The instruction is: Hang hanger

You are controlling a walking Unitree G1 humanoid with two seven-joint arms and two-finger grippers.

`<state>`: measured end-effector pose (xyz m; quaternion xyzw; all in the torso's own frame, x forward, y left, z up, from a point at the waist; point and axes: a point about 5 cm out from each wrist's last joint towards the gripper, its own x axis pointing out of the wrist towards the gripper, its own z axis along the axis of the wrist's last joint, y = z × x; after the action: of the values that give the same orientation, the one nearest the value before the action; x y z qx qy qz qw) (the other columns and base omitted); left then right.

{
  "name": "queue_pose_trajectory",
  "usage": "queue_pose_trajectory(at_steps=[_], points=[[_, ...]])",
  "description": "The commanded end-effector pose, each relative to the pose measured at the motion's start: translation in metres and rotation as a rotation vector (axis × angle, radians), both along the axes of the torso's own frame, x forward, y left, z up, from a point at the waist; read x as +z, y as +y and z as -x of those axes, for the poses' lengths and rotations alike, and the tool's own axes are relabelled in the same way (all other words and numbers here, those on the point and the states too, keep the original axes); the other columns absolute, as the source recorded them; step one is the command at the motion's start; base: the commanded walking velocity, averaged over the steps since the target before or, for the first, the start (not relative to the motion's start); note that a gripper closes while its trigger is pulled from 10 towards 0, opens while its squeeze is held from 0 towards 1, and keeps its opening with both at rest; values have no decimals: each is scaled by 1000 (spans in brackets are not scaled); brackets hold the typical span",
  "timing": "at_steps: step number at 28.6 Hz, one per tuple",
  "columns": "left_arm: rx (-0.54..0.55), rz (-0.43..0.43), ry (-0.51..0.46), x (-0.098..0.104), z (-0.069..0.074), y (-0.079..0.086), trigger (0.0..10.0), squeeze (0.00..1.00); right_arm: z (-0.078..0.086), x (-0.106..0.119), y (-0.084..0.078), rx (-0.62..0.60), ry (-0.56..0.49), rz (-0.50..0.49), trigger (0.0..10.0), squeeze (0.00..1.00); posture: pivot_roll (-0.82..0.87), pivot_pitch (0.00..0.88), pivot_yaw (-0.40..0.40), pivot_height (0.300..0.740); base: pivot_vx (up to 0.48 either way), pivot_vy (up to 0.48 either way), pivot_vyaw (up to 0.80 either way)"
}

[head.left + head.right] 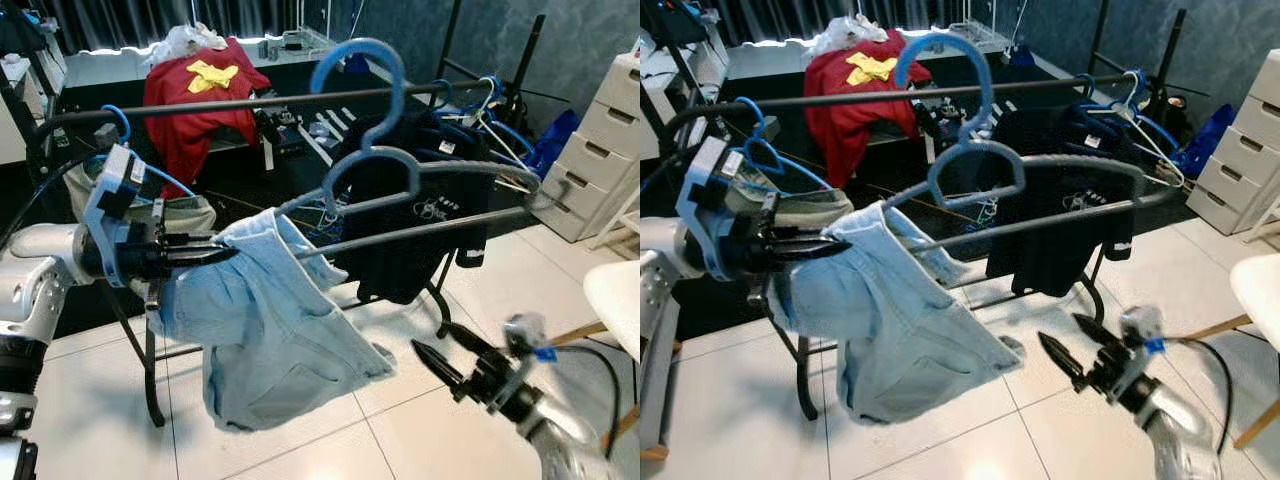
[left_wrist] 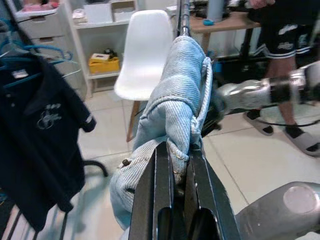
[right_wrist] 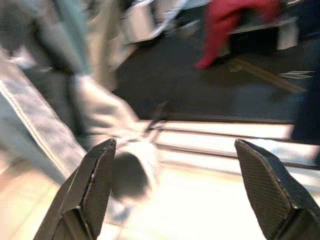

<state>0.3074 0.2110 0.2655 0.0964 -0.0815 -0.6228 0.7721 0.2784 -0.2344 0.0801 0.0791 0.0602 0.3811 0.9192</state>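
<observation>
We see the left gripper (image 1: 215,252) pinching the pale denim garment (image 1: 270,330) draped over the blue hanger (image 1: 400,165); right gripper (image 1: 1068,355) wide apart, its wrist view blurred.

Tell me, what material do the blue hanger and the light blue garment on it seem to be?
Blue hanger: likely plastic, smooth and slightly glossy, moulded in one piece. Light blue garment: looks like washed denim, with a woven ribbed texture and stitched seams, pinched by the left claw.

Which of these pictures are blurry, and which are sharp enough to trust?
Right wrist view: heavily smeared background, though the open right gripper fingers read sharply. Left wrist view: crisp up close on the left gripper pinching the light blue denim garment, softer behind. Left and right eye views: mostly sharp; the right gripper is slightly blurred.
</observation>
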Motion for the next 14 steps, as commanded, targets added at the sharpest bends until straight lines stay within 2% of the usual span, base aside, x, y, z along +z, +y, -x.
queue_pose_trajectory(at_steps=[1, 3, 6, 8, 9, 10, 12, 14], points=[[-43, 28, -32, 11, 2, -7, 0, 0, -7, 6, 3, 64, 15, 18, 10000, 0, -181, 81, -11, 740, 0, 0, 0], [-43, 28, -32, 11, 2, -7, 0, 0, -7, 6, 3, 64, 15, 18, 10000, 0, -181, 81, -11, 740, 0, 0, 0], [-53, 31, -32, 12, 4, -9, 0, 0, -19, 16, 5, 98, 0, 54, 10000, 0, -185, 93, -8, 740, 0, 0, 0], [-53, 31, -32, 12, 4, -9, 0, 0, -19, 16, 5, 98, 0, 54, 10000, 0, -185, 93, -8, 740, 0, 0, 0], [-56, 34, -35, 13, 5, -10, 0, 0, -24, 18, 6, 126, 10, 95, 10000, 0, -180, 101, -14, 740, 0, 0, 0], [-56, 34, -35, 13, 5, -10, 0, 0, -24, 18, 6, 126, 10, 95, 10000, 0, -180, 101, -14, 740, 0, 0, 0], [-52, 38, -44, 15, 6, -14, 0, 0, -25, 16, 8, 224, 63, 182, 10000, 0, -166, 114, -30, 740, 0, 0, 0], [-52, 38, -44, 15, 6, -14, 0, 0, -25, 16, 8, 224, 63, 182, 10000, 0, -166, 114, -30, 740, 0, 0, 0]])
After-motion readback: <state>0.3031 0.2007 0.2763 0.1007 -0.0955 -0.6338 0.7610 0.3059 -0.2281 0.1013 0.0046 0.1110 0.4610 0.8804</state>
